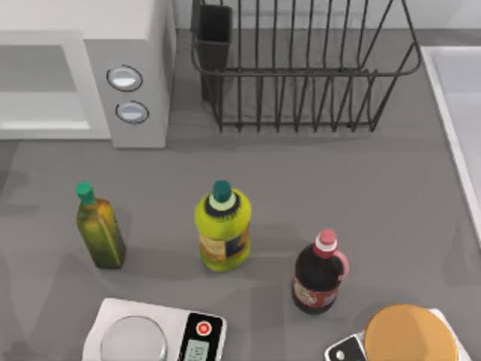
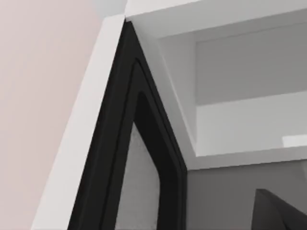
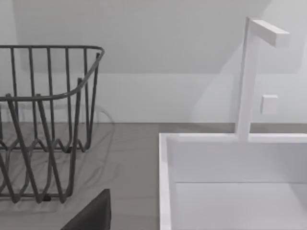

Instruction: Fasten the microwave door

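Microwave door (image 2: pixel 144 158) ajar, close to left wrist | microwave (image 1: pixel 113 45) cavity empty | fingers: cannot tell

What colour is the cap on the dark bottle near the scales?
Pink cap, on the dark bottle; clearest in the top view.

microwave (image 1: pixel 83 68) cut off at left, scale (image 1: pixel 154 335) cropped below
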Available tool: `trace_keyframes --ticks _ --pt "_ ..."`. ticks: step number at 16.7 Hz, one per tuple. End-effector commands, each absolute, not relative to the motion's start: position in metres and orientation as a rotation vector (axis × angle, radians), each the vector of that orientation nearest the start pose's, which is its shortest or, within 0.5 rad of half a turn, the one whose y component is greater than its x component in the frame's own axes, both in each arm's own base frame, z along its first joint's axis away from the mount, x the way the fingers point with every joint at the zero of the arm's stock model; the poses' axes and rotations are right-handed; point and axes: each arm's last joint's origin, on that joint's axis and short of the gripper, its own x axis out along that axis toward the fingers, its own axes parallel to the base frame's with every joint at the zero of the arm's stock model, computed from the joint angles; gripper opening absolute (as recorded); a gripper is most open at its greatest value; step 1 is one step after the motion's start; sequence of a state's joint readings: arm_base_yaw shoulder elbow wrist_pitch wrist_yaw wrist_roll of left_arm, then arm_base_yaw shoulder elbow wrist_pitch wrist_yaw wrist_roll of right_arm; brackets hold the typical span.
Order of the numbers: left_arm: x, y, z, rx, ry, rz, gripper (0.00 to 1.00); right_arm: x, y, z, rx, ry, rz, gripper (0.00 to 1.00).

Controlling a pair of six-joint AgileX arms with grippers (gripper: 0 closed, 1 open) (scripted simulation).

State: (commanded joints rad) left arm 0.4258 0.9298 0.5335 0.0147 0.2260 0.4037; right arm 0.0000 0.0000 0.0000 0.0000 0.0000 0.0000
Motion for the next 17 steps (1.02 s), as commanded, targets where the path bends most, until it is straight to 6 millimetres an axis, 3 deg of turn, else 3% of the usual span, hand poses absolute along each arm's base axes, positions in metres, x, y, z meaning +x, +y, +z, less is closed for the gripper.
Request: trace_keyframes --ticks 3,6,9,13,17 --pt "0.207 0.152 0.253 0.27 0.579 0.148 0.0 0.106 -0.001 0.16 0.0 0.0 0.0 1.0" --pt "0.206 0.225 0.257 0.198 0.708 0.125 0.0 0.106 -0.001 0.16 0.0 0.0 0.0 1.0" --pt "0.199 0.276 0.253 0.106 0.767 0.062 0.0 0.106 -0.001 0.16 0.0 0.0 0.0 1.0" --pt "0.196 0.307 0.245 0.016 0.785 -0.01 0.0 0.106 -0.001 0.16 0.0 0.0 0.0 1.0" --pt "0.195 0.31 0.244 0.008 0.785 -0.019 0.0 0.106 -0.001 0.16 0.0 0.0 0.0 1.0"
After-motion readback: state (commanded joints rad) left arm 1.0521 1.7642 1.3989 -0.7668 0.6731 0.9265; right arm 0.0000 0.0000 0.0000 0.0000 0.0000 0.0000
